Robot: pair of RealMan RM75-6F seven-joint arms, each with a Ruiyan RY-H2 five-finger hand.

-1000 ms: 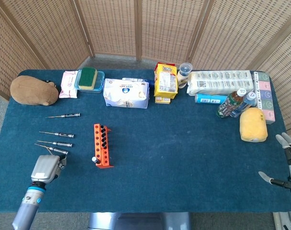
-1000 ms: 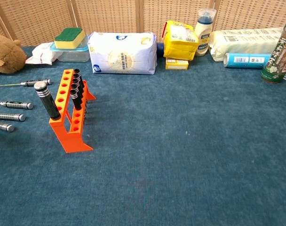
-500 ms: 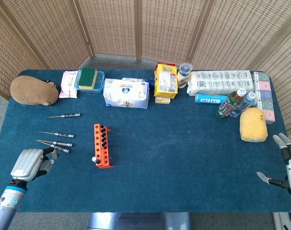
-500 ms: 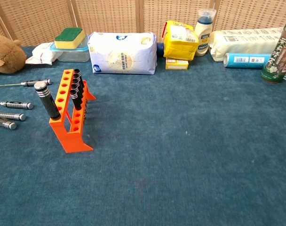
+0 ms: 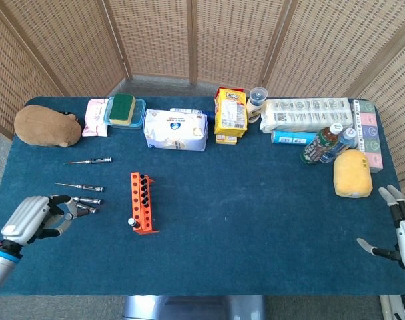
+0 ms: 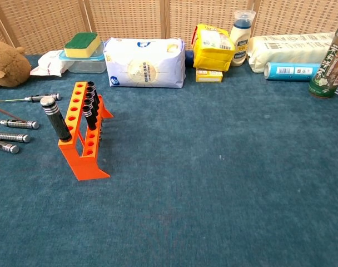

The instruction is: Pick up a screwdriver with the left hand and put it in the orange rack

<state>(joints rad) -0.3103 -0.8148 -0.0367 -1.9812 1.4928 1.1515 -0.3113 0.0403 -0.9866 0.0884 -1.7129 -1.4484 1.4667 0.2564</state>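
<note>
Several thin screwdrivers lie side by side on the blue cloth at the left: the farthest [image 5: 89, 161] [image 6: 29, 99], two middle ones [image 5: 80, 187] [image 5: 84, 199], and the nearest [image 5: 86, 209] [image 6: 5, 146]. The orange rack [image 5: 143, 203] [image 6: 81, 146] stands to their right. It holds a row of black handles and a larger black-handled driver [image 6: 55, 118] at its near end. My left hand [image 5: 36, 218] hovers left of the screwdrivers, fingers apart and stretched toward the nearest one's tip; they do not touch it. My right hand [image 5: 400, 230] hangs at the table's right edge, fingers spread and empty.
Along the back stand a brown plush toy [image 5: 47, 125], a sponge on a box [image 5: 124, 109], a white tissue pack [image 5: 176, 129], a yellow box [image 5: 230, 113], bottles [image 5: 322, 145] and a yellow sponge [image 5: 352, 173].
My left hand has risen well above the table and turned, staying near the screwdriver tips. The right hand has barely shifted.
</note>
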